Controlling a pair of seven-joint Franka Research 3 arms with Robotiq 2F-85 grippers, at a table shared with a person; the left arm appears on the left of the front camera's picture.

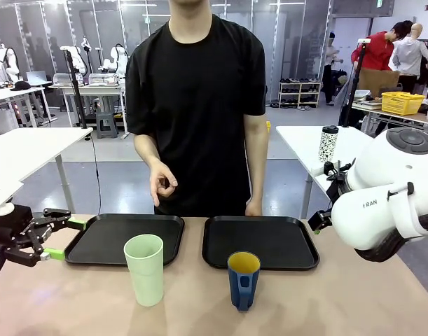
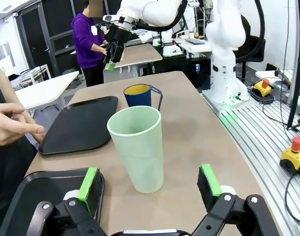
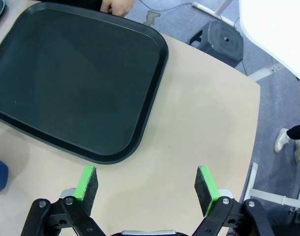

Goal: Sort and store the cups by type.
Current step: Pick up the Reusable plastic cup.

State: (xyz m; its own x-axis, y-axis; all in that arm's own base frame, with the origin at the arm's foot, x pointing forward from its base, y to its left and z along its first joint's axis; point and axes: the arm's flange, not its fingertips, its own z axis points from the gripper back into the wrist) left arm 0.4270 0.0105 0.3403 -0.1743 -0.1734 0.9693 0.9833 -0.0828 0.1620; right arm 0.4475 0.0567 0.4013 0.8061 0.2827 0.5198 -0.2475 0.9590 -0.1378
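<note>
Front view shows the left gripper [image 1: 65,239] low at the table's [image 1: 354,308] left edge with its jaws spread wide and nothing between them. The mint-green tumbler [image 1: 144,269] stands upright off to its inner side, apart from it and just in front of the left tray [image 1: 94,241]. The blue mug [image 1: 243,281] stands farther along in the same direction, in front of the right tray [image 1: 284,241]. Both trays hold nothing, so the sorting looks barely begun, and a person's hand [image 1: 162,183] hangs above the far edge. Left wrist view puts the tumbler straight ahead of the spread fingers, centred in the gap but clear of both pads. The mug sits beyond it, and one finger hangs over the near tray's corner. The step in hand appears to be the approach to the tumbler. The next move would call for a straight advance until the pads flank its wall, then a gentle close, since a tall, light cup is likely to tip if nudged off-centre. Right wrist view has the right gripper [image 3: 146,183] likewise released and empty over bare table, with the right tray ahead and to one side of its fingers. A sliver of the mug shows at the edge beside one finger, so a reach for it would first need a turn that way.
</note>
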